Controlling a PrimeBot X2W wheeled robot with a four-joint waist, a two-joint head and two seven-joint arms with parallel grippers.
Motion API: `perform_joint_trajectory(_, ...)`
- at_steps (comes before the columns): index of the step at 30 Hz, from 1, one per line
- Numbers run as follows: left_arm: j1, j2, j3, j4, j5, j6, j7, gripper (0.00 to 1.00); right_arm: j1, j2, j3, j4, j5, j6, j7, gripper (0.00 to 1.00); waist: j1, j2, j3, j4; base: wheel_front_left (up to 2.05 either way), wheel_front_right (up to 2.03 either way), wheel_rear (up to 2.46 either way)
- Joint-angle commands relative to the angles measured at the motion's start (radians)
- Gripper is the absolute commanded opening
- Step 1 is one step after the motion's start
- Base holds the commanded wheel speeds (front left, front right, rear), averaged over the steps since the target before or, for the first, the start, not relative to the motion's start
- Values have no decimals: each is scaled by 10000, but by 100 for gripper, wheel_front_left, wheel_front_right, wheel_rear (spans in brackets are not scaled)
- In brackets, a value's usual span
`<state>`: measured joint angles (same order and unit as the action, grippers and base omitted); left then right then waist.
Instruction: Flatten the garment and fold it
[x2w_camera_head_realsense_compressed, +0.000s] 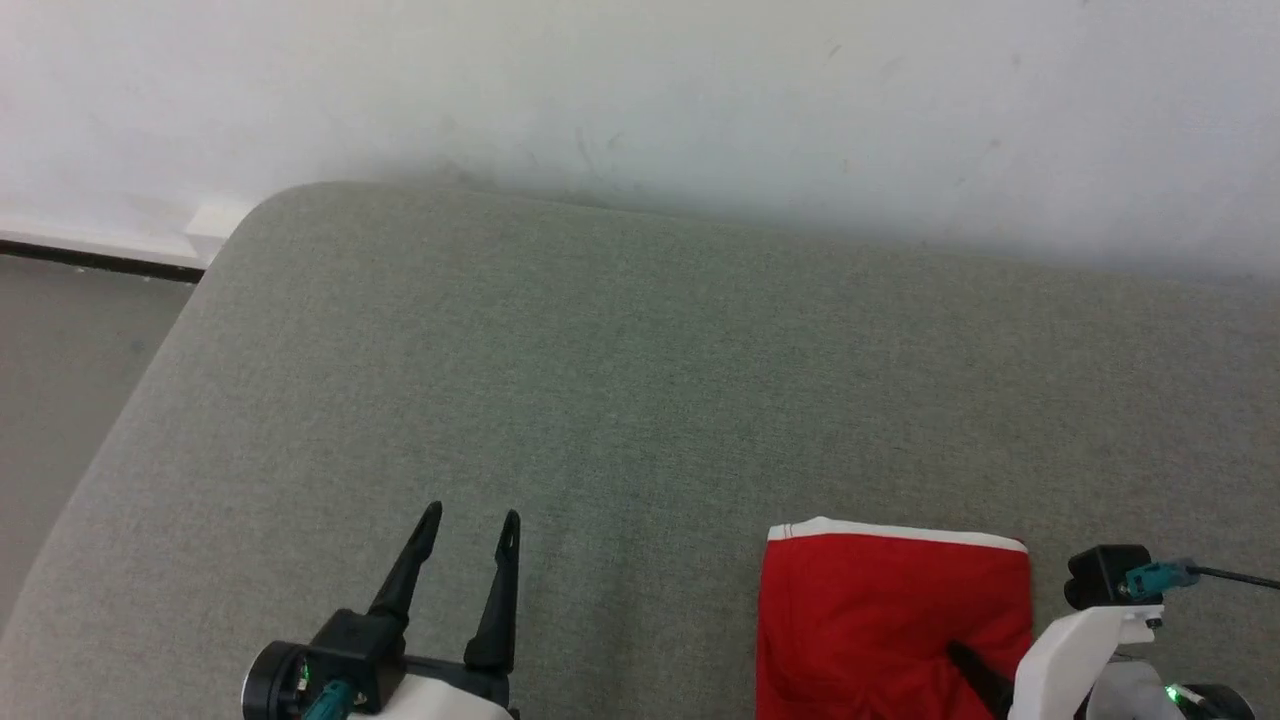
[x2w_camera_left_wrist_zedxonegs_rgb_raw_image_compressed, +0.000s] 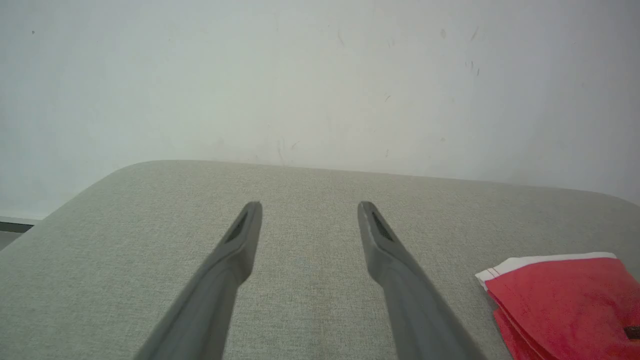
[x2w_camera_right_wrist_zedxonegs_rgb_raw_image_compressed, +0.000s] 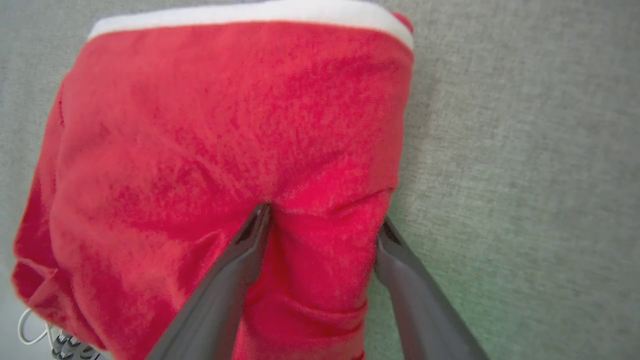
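On our grey cushion (x2w_camera_head_realsense_compressed: 640, 380) the shorts (x2w_camera_head_realsense_compressed: 880, 620) lie folded at the near right; we judge folding nearly done. Our right gripper (x2w_camera_right_wrist_zedxonegs_rgb_raw_image_compressed: 324, 216) straddles their right edge, spread; our left gripper (x2w_camera_head_realsense_compressed: 472, 515) hovers spread over bare cushion. Next we'd press the stack flat

grey fabric cushion (x2w_camera_head_realsense_compressed: 640, 400) against a scuffed pale wall (x2w_camera_head_realsense_compressed: 700, 90).

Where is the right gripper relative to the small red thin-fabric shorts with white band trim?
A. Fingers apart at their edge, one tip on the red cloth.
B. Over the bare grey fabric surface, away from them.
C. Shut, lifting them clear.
A: the right wrist view shows the right gripper with fingers apart, one tip on the small red thin-fabric shorts, the other at their edge, the shorts lying on the grey fabric surface.
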<state>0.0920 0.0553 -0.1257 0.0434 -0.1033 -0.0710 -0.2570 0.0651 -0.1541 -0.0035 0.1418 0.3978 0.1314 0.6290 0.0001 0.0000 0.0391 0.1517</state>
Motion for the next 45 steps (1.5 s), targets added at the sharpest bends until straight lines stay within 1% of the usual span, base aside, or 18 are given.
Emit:
perform_joint_trajectory(1,-197,-46,-25,27,52,-60,-47,100,-158,145,12,190,-38,-7,15,100,-1,0,179,206,0,0,0)
perform_joint_trajectory(3,-225,-47,-43,37,51,-56,-47,100,-237,208,166,471,-157,-7,24,100,-1,0,226,280,0,0,0)
perform_joint_trajectory(4,-238,-47,-50,40,50,-52,-47,100,-258,229,269,610,-212,-7,42,68,-1,0,239,307,0,0,0)
perform_joint_trajectory(5,-249,-47,-58,46,48,-48,-47,100,-279,233,369,724,-283,-7,33,45,-1,0,244,328,0,0,0)
perform_joint_trajectory(6,-257,-48,-65,56,45,-40,-47,100,-310,197,483,802,-397,-7,-14,0,-1,0,244,341,0,0,0)
perform_joint_trajectory(10,-248,-49,-111,77,40,-16,-47,100,-596,-117,863,798,-965,-7,-450,0,-1,0,163,192,0,0,0)
perform_joint_trajectory(14,-204,-49,-163,74,-46,12,-47,100,-1053,-831,1470,477,-1816,-7,-640,0,-1,0,31,-299,0,0,0)
perform_joint_trajectory(16,-195,-50,-191,59,-107,46,-47,100,-1346,-1303,1894,227,-2177,-7,-576,0,-1,0,26,-666,0,0,0)
perform_joint_trajectory(20,-296,-50,-268,5,-161,86,-47,100,-2065,-2501,2736,-330,-2550,-7,-200,0,-1,0,257,-1540,0,0,0)
perform_joint_trajectory(24,-615,-50,-370,-60,-141,97,-47,100,-2708,-3862,3035,-654,-2476,-7,86,0,-1,0,736,-2272,0,0,0)
perform_joint_trajectory(29,-1175,-50,-477,-134,-69,63,-47,100,-3121,-5219,2458,-254,-2205,-7,-95,0,-1,0,1498,-2783,0,0,0)
perform_joint_trajectory(33,-1616,-50,-550,-145,86,-34,-47,100,-3284,-5960,1880,678,-2110,-7,-682,0,-1,0,2192,-2901,0,0,0)
perform_joint_trajectory(40,-2214,-30,-598,-181,339,-188,-47,100,-3451,-6824,1174,2773,-2107,-7,-2106,0,-1,0,3265,-2549,0,0,0)
perform_joint_trajectory(41,-2271,-11,-575,-212,367,-199,-47,100,-3497,-6859,1044,2969,-2175,-7,-2299,0,-1,0,3405,-2499,0,0,0)
perform_joint_trajectory(42,-2370,40,-527,-281,419,-218,-47,100,-3598,-6908,666,3361,-2315,-7,-2682,0,-1,0,3698,-2396,0,0,0)
perform_joint_trajectory(45,-2504,93,-478,-351,473,-244,-47,100,-3812,-6977,1,3960,-2607,-7,-3285,0,-1,0,4081,-2237,0,0,0)
